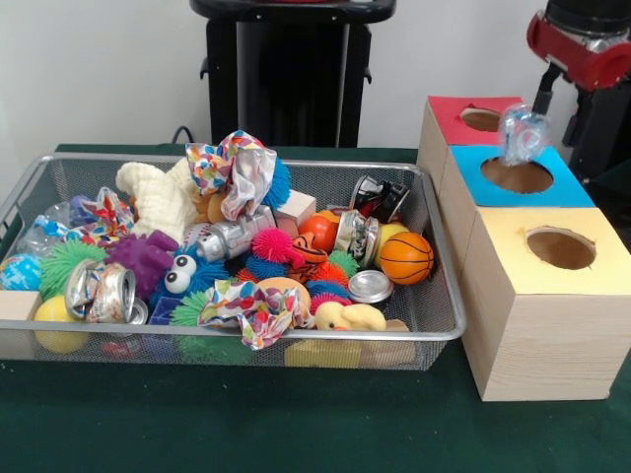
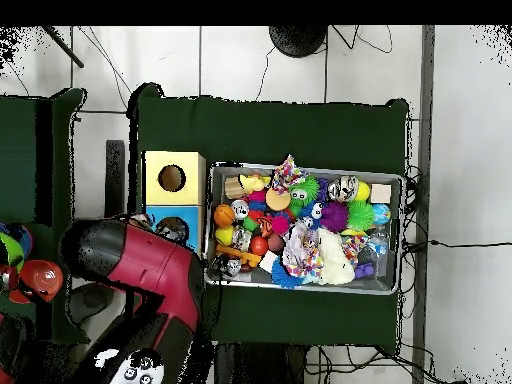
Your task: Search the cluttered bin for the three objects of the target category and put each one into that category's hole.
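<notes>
We see a plain white wall (image 1: 99, 69) behind the dark green cloth-covered surface (image 1: 246, 424). From overhead, we see a floor of large pale grey tiles (image 2: 260, 60) with dark seams, thin black cables (image 2: 360, 42) trailing across it, and a round black base (image 2: 297, 38) beyond the surface's far edge.

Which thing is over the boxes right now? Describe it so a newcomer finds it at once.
Start at the three wooden boxes right of the wire bin in the front view. Take the middle one, the blue-topped box. Just above its hole hangs a small see-through bottle, crinkly and clear, unlike the colourful toys in the bin.
</notes>
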Controlling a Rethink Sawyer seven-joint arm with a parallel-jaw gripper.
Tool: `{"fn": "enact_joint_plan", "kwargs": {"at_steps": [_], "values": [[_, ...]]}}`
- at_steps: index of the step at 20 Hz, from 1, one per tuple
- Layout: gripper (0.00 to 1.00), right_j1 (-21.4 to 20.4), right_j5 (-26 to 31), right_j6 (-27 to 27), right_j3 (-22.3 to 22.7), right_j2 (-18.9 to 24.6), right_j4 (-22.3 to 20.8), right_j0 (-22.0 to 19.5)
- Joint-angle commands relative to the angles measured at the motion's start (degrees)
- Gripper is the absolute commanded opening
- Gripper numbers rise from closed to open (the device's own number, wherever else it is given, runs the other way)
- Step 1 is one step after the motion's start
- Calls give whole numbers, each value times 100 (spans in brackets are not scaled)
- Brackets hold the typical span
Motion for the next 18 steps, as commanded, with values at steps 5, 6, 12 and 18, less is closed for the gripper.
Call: {"fn": "enact_joint_plan", "kwargs": {"at_steps": [5, 6, 12, 18], "values": [[100, -54, -754, 1330, 329, 929, 680, -326], [100, -5, -856, 1289, 331, 958, 699, -332], [100, 221, -1263, 1157, 314, 1092, 749, -404], [100, 415, -844, 1290, 6, 663, 238, -284]]}}
